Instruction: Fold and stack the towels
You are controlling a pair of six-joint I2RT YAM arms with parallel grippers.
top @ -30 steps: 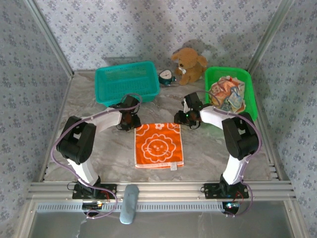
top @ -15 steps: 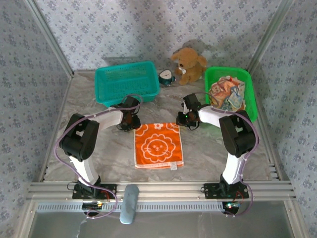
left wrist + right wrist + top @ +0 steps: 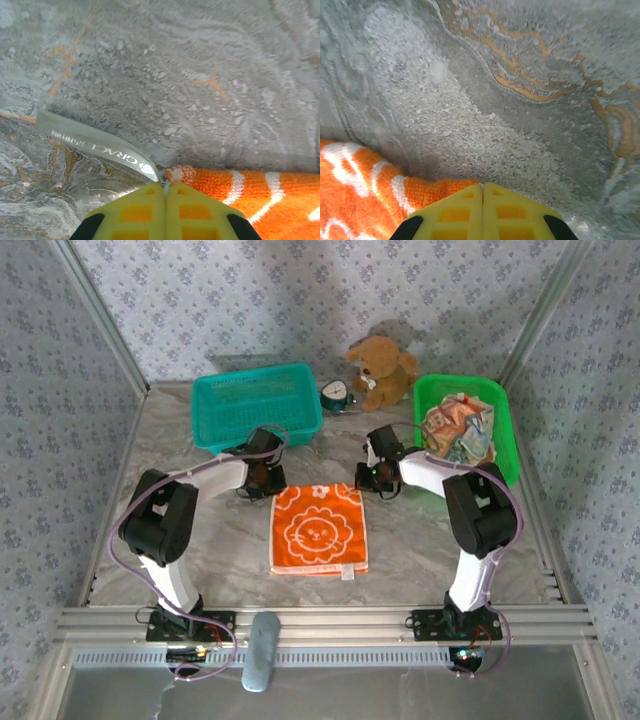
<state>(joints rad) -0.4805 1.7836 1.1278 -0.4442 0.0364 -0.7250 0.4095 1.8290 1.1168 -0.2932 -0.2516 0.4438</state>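
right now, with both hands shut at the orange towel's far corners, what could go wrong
The left hand pinches only the very corner of the orange towel, beside its label, so it may slip out when lifted. The right hand also bites just the edge; if one corner lets go, the fold could skew.

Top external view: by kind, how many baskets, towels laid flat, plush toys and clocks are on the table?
Baskets: 2, the teal basket and the green basket
Towels laid flat: 1, the orange towel
Plush toys: 1, the plush toy
Clocks: 1, the clock
Total: 5
The heap of towels in the green basket is too bunched to count.
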